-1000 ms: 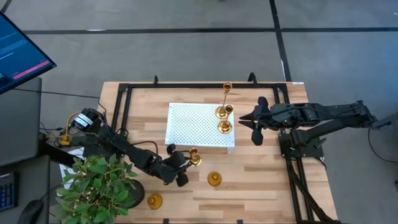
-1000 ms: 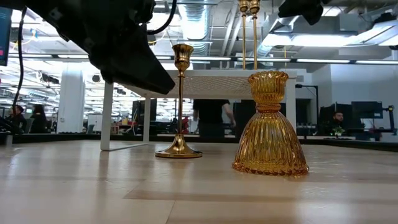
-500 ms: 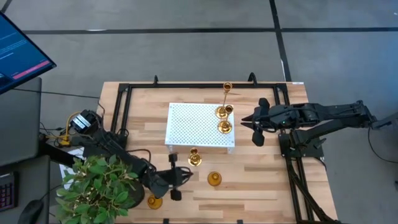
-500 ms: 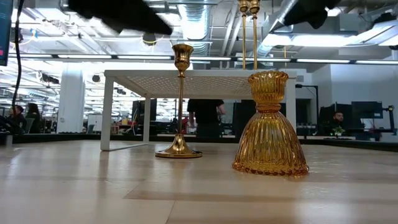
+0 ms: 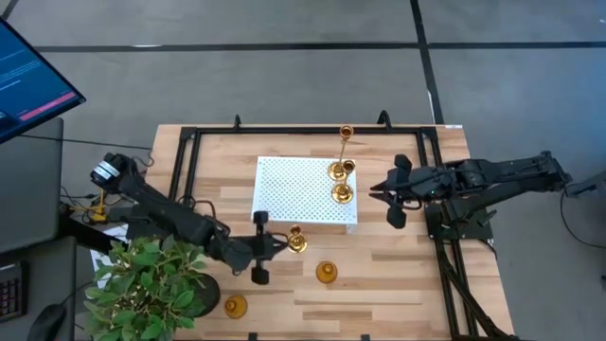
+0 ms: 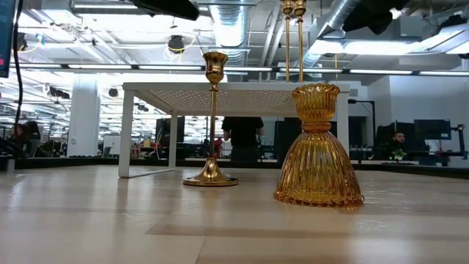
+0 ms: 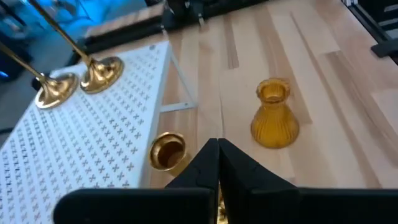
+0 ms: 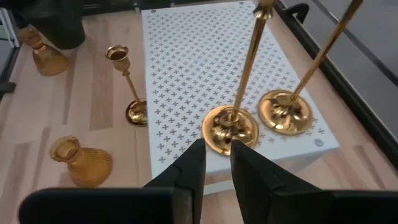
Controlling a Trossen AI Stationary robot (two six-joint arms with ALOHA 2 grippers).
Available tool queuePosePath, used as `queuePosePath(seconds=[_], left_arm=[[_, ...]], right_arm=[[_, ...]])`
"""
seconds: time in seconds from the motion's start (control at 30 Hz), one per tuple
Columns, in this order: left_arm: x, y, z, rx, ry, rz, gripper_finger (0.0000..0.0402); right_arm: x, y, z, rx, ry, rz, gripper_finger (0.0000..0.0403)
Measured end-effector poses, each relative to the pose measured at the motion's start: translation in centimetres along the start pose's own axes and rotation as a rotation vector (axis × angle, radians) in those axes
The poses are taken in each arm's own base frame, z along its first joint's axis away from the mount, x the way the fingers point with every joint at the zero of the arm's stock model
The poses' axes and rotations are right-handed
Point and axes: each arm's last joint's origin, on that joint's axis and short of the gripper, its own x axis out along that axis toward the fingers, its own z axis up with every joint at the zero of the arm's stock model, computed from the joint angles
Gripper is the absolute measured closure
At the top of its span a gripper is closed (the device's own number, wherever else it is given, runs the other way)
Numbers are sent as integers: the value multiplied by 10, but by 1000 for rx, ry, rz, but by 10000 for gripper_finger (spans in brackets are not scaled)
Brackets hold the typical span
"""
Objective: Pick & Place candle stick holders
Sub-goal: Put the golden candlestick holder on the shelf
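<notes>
A short thin-stemmed brass candle stick holder (image 5: 296,239) stands on its round base on the table, just in front of the white perforated tray (image 5: 294,185). My left gripper (image 5: 281,244) hangs shut beside it, well above the table; in the left wrist view the holder's cup (image 7: 168,150) sits next to the shut fingers (image 7: 217,152), not between them. Two tall brass holders (image 5: 342,170) (image 5: 343,193) stand on the tray's right part. Two amber glass holders (image 5: 327,273) (image 5: 236,306) stand near the front. My right gripper (image 5: 375,189) hovers open right of the tray, empty.
A potted plant (image 5: 151,284) crowds the near left corner over my left arm. A black frame (image 5: 189,142) runs along the table's left, far and right sides. Bare wood lies at the near right (image 5: 398,284).
My left gripper has shut on nothing beside the short brass holder, drawn back toward the near edge, then risen out of the low view while rolling its wrist. The holder stands where it was.
</notes>
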Motion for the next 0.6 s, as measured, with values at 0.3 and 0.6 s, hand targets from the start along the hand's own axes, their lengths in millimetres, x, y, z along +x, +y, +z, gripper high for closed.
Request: queuePosePath(seconds=[0.3, 0.6], left_arm=[[6, 27, 12, 46, 52, -66, 395], [5, 37, 20, 42, 96, -160, 394]], right_arm=[[-1, 3, -1, 1, -5, -11, 337], [-1, 3, -1, 2, -7, -13, 337]])
